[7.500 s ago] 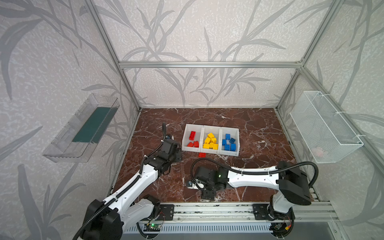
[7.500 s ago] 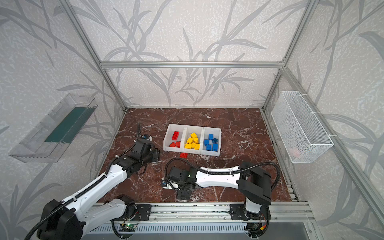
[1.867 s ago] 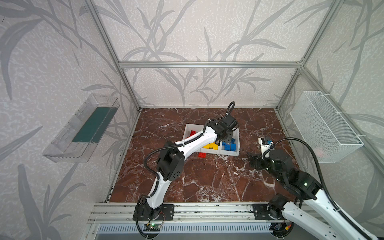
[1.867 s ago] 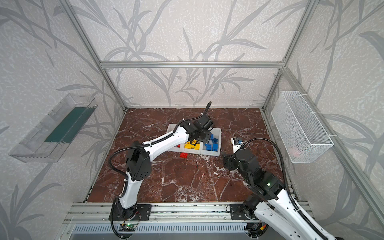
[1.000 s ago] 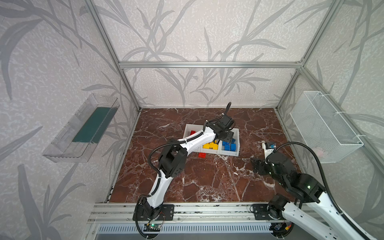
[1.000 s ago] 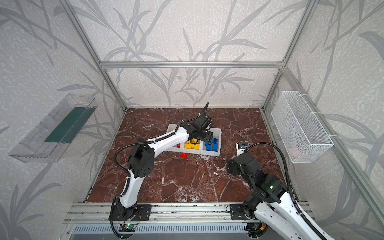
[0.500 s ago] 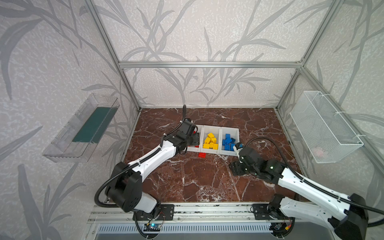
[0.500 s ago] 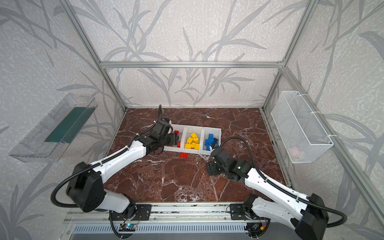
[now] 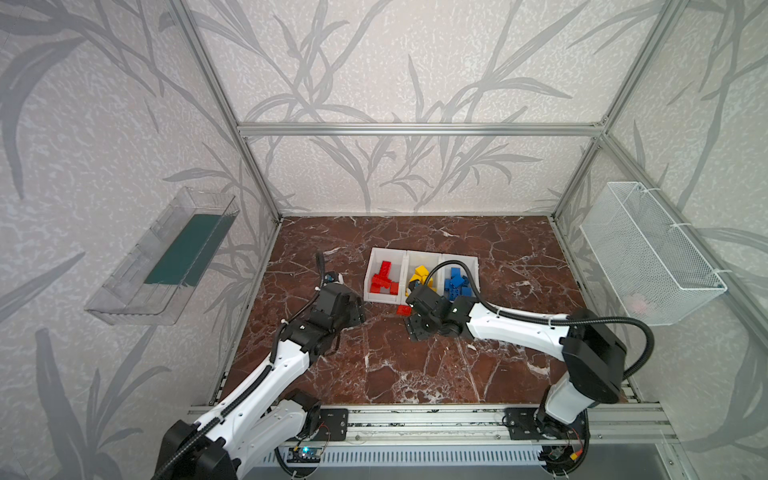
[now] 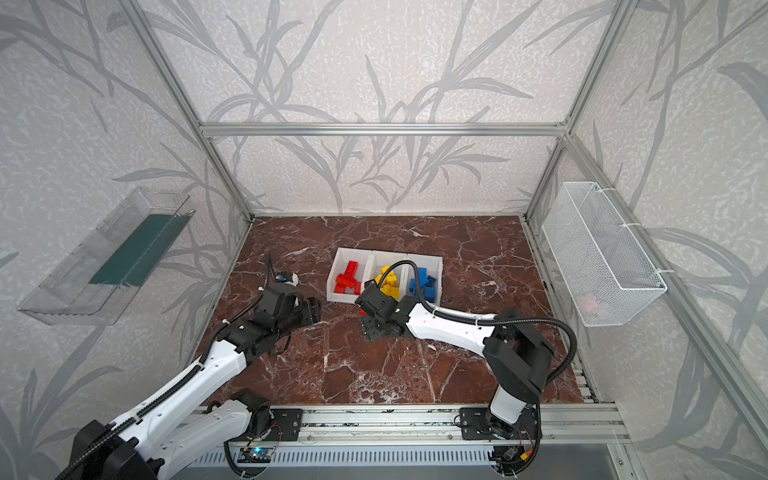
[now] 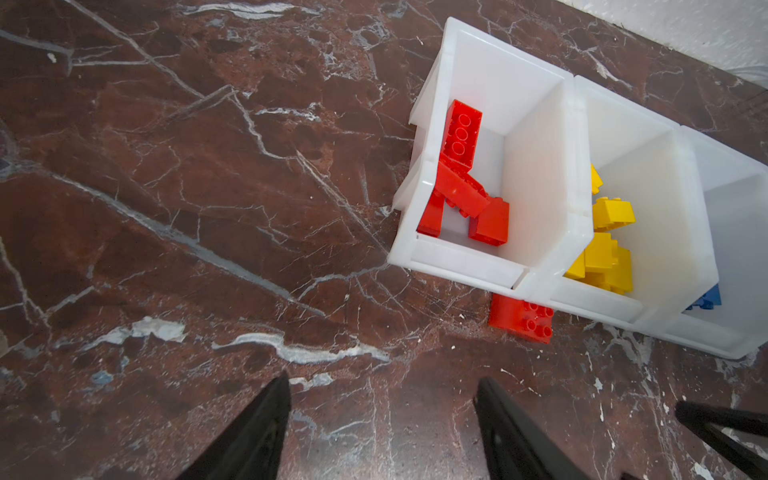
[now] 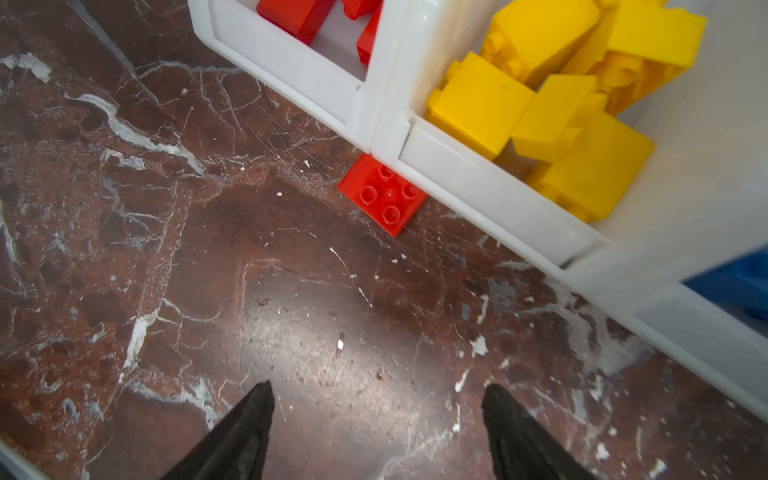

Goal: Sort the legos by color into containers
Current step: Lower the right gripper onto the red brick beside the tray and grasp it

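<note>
Three joined white containers (image 9: 384, 252) stand mid-table. The left one holds red legos (image 9: 384, 279), the middle yellow legos (image 9: 422, 276), the right blue legos (image 9: 457, 286). One loose red square lego (image 9: 403, 309) lies studs up on the table against the containers' front rim (image 12: 498, 199), where the left and middle ones meet. My left gripper (image 9: 358, 309) hovers left of the containers, open and empty (image 11: 382, 384). My right gripper (image 9: 417, 329) is just in front of the loose red lego (image 12: 384, 193), open and empty (image 12: 378, 388).
A clear tray with a green base (image 9: 174, 257) hangs on the left wall. A white wire mesh basket (image 9: 648, 253) hangs on the right wall. An aluminium rail (image 9: 415, 419) runs along the table's near edge.
My left gripper has pulled back from above the containers to the table on their left. My right gripper has swung in from the right to the front of the containers.
</note>
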`<state>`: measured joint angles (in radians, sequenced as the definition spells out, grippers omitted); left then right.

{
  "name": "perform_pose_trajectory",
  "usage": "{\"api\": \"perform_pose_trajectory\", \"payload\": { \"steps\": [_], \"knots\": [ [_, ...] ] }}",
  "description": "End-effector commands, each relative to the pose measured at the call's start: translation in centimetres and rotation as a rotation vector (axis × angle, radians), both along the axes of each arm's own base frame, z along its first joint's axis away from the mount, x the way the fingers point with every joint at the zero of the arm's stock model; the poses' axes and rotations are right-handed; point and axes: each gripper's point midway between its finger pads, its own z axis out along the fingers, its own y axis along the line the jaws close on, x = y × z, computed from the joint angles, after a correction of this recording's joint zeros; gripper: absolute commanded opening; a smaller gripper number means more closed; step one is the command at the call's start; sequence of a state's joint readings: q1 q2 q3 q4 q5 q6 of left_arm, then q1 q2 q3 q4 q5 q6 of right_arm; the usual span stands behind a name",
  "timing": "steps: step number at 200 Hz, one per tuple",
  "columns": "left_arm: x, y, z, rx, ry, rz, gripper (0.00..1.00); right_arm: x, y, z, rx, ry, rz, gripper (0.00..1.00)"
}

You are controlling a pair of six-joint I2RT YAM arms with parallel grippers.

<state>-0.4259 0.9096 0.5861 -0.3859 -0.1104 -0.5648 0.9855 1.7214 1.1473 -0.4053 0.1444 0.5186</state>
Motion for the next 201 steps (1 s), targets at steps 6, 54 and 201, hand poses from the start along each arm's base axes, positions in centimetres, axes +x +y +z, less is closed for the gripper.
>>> {"api": "perform_pose_trajectory", "payload": {
  "steps": [6, 54, 201],
  "knots": [
    [-1.2, 0.5, -0.7, -0.036, 0.009, 0.026, 0.73, 0.8, 2.0, -1.2, -0.001, 0.006, 0.038, 0.79],
    [-1.5, 0.1, -1.1, -0.062, 0.015, 0.016, 0.74, 3.0, 3.1, -3.1, -0.054, -0.006, 0.1, 0.8],
    [-2.0, 0.2, -1.7, -0.104, 0.03, 0.047, 0.73, 7.3, 4.2, -4.7, -0.046, -0.074, 0.422, 0.77]
  ]
}}
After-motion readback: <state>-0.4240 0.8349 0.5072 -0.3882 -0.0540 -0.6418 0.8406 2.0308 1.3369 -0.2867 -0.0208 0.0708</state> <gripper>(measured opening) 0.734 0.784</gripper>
